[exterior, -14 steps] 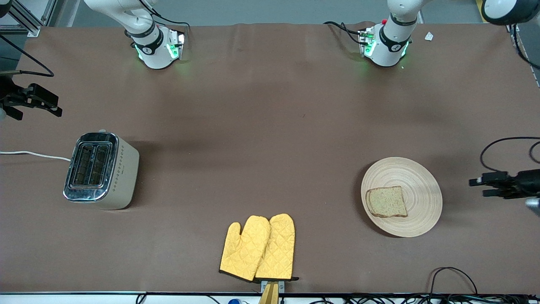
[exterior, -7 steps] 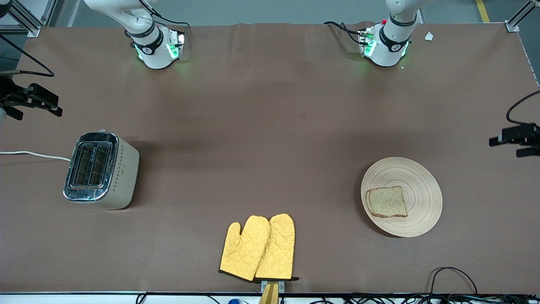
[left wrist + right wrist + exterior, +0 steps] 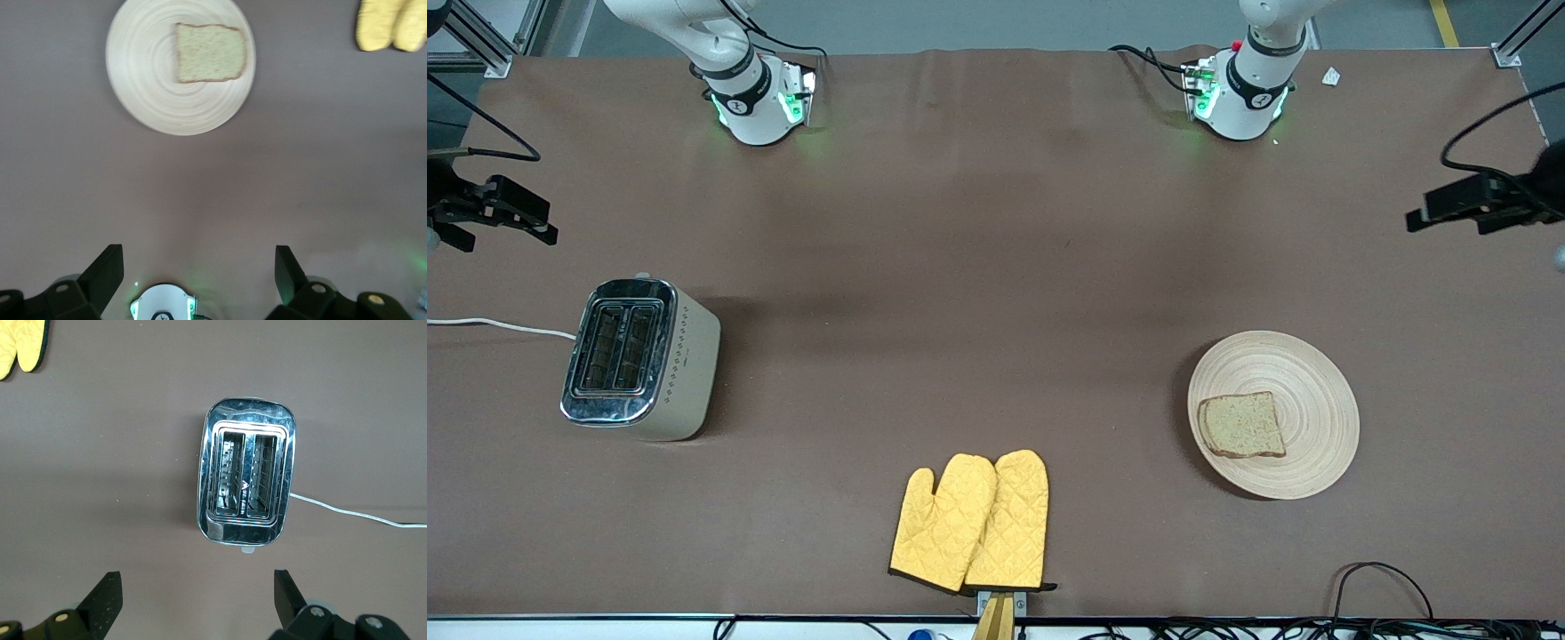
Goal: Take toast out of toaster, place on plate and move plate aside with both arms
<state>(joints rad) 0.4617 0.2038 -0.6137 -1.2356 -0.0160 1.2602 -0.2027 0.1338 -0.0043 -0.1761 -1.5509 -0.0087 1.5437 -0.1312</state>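
Left gripper (image 3: 1427, 213) now farther from plate (image 3: 1316, 373), jaws apart; right gripper (image 3: 538, 229) waiting, likewise apart.

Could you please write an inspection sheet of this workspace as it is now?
Surface: brown table cover, flat.
Job's things: toast lies on the wooden plate, toward the left arm's end.
Clutter: toaster, slots empty; yellow oven mitts at the edge nearest the front camera.
Grippers: left gripper open, holding nothing; right gripper open, near the toaster.
Cables: white toaster cord; black cables at the table edge.
Surroundings: grey floor past the table.
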